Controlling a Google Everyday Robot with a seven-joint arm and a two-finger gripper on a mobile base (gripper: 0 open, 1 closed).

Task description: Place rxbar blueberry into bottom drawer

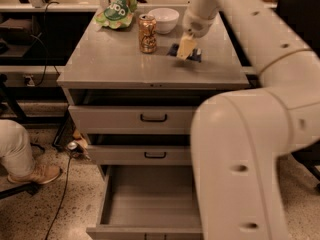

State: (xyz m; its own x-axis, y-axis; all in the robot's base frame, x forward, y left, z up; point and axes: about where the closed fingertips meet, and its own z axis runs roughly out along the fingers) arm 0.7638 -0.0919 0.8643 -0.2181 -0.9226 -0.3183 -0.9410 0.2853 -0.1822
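The rxbar blueberry (pixel 196 55), a dark navy bar, is right of centre over the grey cabinet top (pixel 110 64). My gripper (pixel 184 51) reaches down from the upper right onto its middle and is shut on it; the bar's ends stick out on both sides. I cannot tell whether the bar touches the top or hangs just above it. The bottom drawer (pixel 150 194) is pulled out below, showing a plain grey inside with nothing in it.
An orange-brown can (pixel 147 33) stands left of the gripper, with a white bowl (pixel 164 19) and a green snack bag (pixel 119 9) behind it. Two upper drawers (pixel 154 118) are shut. My arm (pixel 245 154) covers the drawer's right side. A person's leg and shoe (pixel 30 171) are at the left.
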